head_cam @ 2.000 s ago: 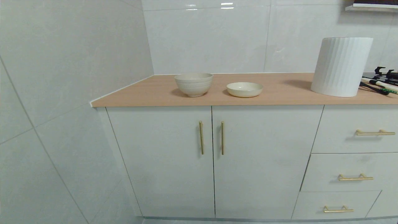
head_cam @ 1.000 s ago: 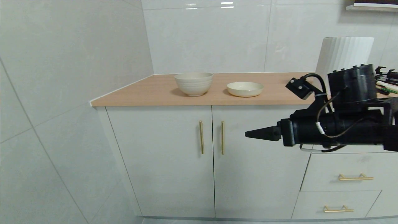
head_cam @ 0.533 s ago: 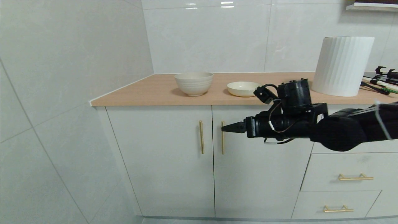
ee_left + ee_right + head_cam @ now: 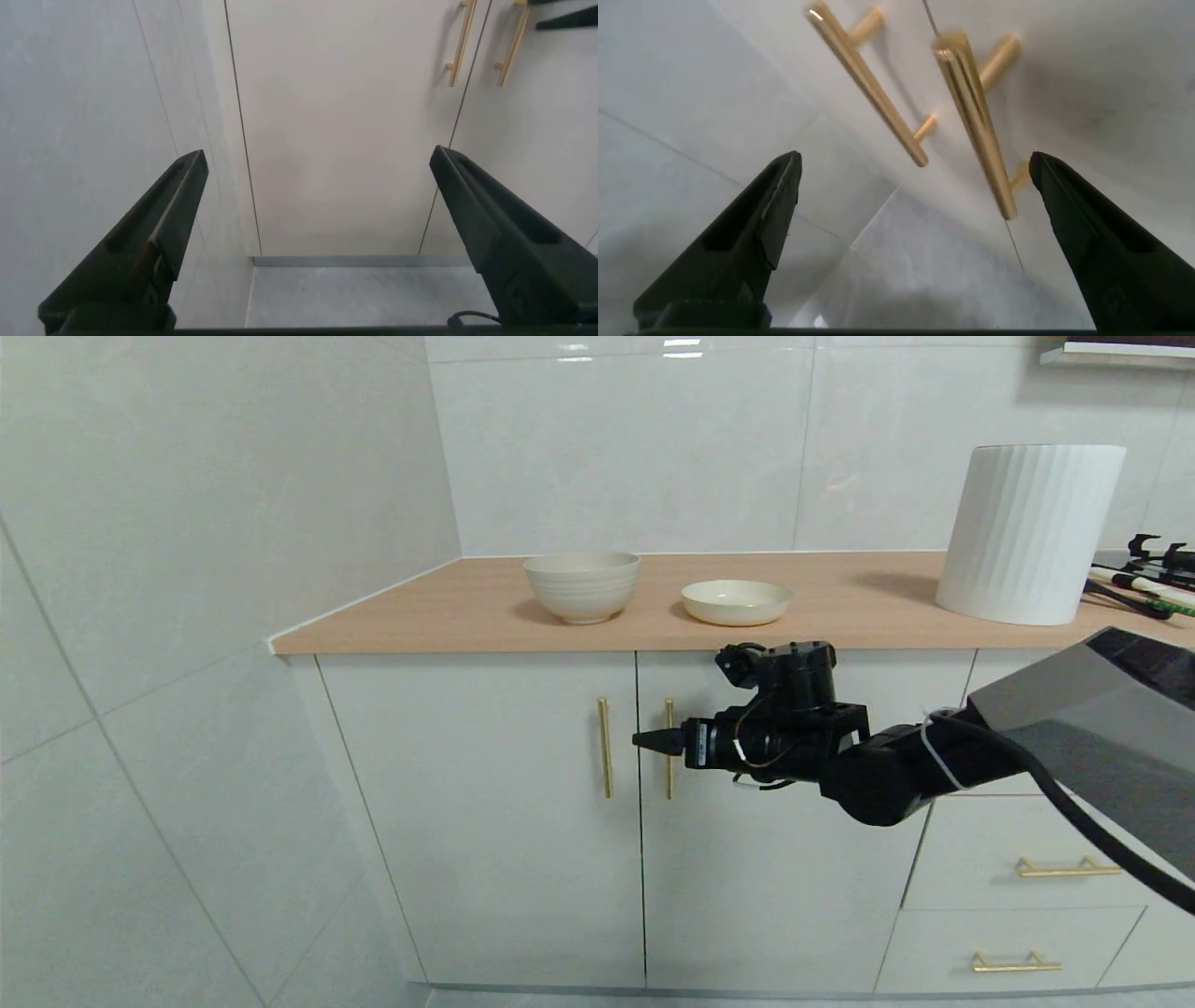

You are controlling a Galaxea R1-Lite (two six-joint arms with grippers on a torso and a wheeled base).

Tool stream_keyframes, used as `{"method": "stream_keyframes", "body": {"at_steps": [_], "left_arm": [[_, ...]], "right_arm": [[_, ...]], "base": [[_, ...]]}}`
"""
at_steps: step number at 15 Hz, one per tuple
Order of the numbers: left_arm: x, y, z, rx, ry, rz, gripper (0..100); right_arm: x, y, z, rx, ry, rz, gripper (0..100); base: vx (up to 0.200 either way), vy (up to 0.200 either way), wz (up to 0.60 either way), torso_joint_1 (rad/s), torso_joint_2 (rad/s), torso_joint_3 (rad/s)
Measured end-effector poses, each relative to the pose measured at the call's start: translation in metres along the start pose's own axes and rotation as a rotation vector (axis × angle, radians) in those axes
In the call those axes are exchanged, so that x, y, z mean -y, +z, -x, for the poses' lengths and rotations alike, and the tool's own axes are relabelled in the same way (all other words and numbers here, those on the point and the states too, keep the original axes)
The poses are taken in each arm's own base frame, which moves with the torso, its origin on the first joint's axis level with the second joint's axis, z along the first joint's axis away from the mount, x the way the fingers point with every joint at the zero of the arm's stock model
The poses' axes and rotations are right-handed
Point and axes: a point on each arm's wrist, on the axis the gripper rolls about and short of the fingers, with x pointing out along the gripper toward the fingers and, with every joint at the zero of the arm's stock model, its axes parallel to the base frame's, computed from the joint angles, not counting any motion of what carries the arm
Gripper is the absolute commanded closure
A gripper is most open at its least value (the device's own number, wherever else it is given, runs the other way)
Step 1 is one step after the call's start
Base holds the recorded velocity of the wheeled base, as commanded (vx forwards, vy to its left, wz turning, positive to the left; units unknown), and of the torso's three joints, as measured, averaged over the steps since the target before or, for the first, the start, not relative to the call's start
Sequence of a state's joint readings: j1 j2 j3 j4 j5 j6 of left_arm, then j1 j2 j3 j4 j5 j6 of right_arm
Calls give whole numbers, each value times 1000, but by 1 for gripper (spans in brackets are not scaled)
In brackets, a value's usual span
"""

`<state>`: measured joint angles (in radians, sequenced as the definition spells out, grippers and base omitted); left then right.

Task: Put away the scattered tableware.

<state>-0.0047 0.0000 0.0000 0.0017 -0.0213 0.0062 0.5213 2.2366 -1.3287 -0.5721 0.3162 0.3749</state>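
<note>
Head view: the bowl (image 4: pixel 582 586) and the shallow dish (image 4: pixel 736 602) stand on the countertop (image 4: pixel 420 621), close to its front edge and toward its left end, near each other but apart. Neither has moved in the last two seconds. A ribbed white container (image 4: pixel 1030 532) stands well apart from them, toward the right end. What has changed is the right arm. Two seconds ago it was absent; since then it has come in from the right, in front of the cupboard. Now the right gripper (image 4: pixel 642 740) is level with the two golden handles, in front of the right door handle (image 4: pixel 668 775) and beside the left door handle (image 4: pixel 604 749).

Left wrist view: the left gripper (image 4: pixel 318 163) has its fingers spread wide and carries nothing. It faces the lower part of the left cupboard door (image 4: pixel 336 140).

Right wrist view: the fingers of this gripper are also spread wide, with nothing between them yet. Both handles lie ahead, one closer than the other.

My judgement: the tableware is untouched, so the task is only at its beginning. The arm seems to prepare to open the cupboard first, and it must close on one handle only.
</note>
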Motion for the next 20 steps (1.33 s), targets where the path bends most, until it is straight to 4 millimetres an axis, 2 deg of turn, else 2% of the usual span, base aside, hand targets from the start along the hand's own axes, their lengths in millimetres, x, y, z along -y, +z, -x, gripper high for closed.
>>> {"method": "stream_keyframes", "body": {"at_steps": [3,5,17,20], "left_arm": [[0,0,0,0,0,0,0],[0,0,0,0,0,0,0],[0,0,0,0,0,0,0],[0,0,0,0,0,0,0]], "right_arm": [[6,-7,-11,3,-12,-12,0],[2,-9,-16,2,-2,-64,0],[6,-15,-31,43,12,-78,0],[0,-17,-33,49,27,-70,0]], "base": [[0,0,0,0,0,0],[0,0,0,0,0,0],[0,0,0,0,0,0],[0,0,0,0,0,0]]}}
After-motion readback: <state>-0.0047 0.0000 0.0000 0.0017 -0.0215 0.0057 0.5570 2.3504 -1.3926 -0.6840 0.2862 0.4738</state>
